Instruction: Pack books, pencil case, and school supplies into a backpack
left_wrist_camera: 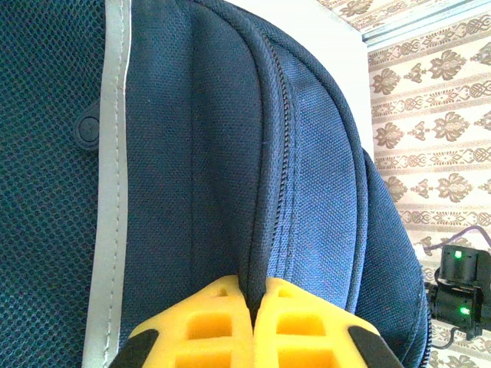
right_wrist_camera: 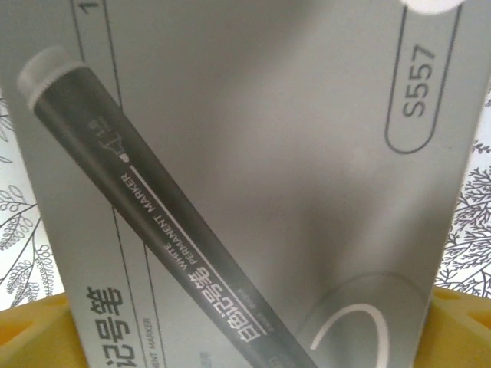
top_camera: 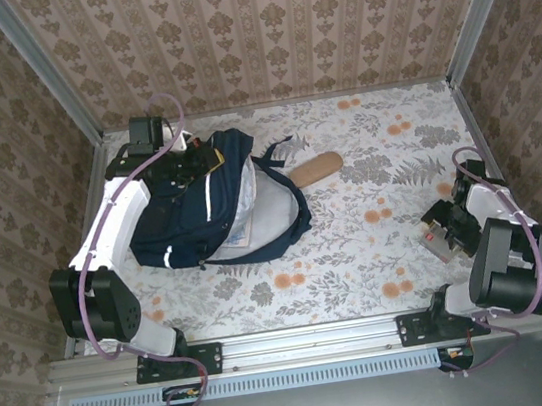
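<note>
The navy backpack (top_camera: 187, 215) lies at the back left with its mouth gaping toward the middle and pale lining showing. My left gripper (top_camera: 188, 166) is at its top end, shut on a fold of backpack (left_wrist_camera: 307, 153) fabric beside a zip seam, with the yellow fingers (left_wrist_camera: 199, 322) pressed together on the fold. A tan oval case (top_camera: 315, 168), the pencil case, lies on the table just right of the backpack. My right gripper (top_camera: 440, 228) is low at the right edge, holding a silver-grey marker box (right_wrist_camera: 268, 153) with a yellow finger (right_wrist_camera: 31, 333) against each side edge. Books are out of view.
The floral table (top_camera: 359, 251) has raised walls at the back and both sides. A dark strap (top_camera: 279, 149) trails from the backpack toward the tan case. The right arm's base (top_camera: 512, 265) stands near the front right corner.
</note>
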Tool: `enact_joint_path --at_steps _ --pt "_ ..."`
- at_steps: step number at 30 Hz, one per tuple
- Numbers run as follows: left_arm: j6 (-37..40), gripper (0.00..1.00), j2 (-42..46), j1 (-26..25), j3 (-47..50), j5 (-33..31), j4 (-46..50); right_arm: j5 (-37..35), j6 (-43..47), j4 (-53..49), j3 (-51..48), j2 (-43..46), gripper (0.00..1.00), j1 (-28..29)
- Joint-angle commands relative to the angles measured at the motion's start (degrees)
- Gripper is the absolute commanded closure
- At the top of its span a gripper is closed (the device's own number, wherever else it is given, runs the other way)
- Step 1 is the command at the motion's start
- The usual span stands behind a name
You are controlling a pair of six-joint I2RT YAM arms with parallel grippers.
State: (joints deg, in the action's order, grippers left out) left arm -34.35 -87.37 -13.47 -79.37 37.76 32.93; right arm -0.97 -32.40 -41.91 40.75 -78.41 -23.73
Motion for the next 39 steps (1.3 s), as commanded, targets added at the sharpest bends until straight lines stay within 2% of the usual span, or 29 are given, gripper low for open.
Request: enact_joint_path --at_steps 1,5,11,14,20,24,29,33,39 --pt "-0.3 1.0 2.2 -0.7 -2.2 4.0 -5.4 -0.7 0.7 0.0 0.7 -0.3 0.11 0.5" --pt "-0.3 1.0 2.8 -0.7 -2.1 3.9 -5.2 -1.0 0.5 -0.6 0.7 1.8 0.17 1.8" --pt "-0.7 1.0 3.0 -0.7 -1.8 3.7 -5.4 -2.2 -2.0 -4.2 2.2 6.1 0.17 8.4" --pt "-0.7 1.0 3.1 -0.7 -1.8 3.6 -5.5 -2.5 -5.2 -5.7 3.4 7.6 0.17 14.3" --pt "-1.0 1.0 3.5 -0.7 -1.8 2.9 -5.5 -4.1 -14.9 -6.5 8.0 7.4 0.17 30.4" --pt "-1.3 1.0 4.0 -0.6 -1.3 1.9 -5.6 -6.1 -20.4 -6.5 14.2 2.8 0.17 41.9" --pt "-2.1 1.0 4.7 -0.2 -0.4 1.4 -5.7 -6.2 -24.0 -4.7 23.9 -6.0 0.16 52.2" --pt "-2.3 1.0 5.5 -0.1 -0.1 1.2 -5.8 -4.5 -25.7 -2.3 32.4 -13.3 0.15 57.7" --pt "-2.3 1.0 5.8 0.4 0.2 1.3 -5.7 -1.2 -27.4 0.5 45.4 -25.0 0.15 62.6"
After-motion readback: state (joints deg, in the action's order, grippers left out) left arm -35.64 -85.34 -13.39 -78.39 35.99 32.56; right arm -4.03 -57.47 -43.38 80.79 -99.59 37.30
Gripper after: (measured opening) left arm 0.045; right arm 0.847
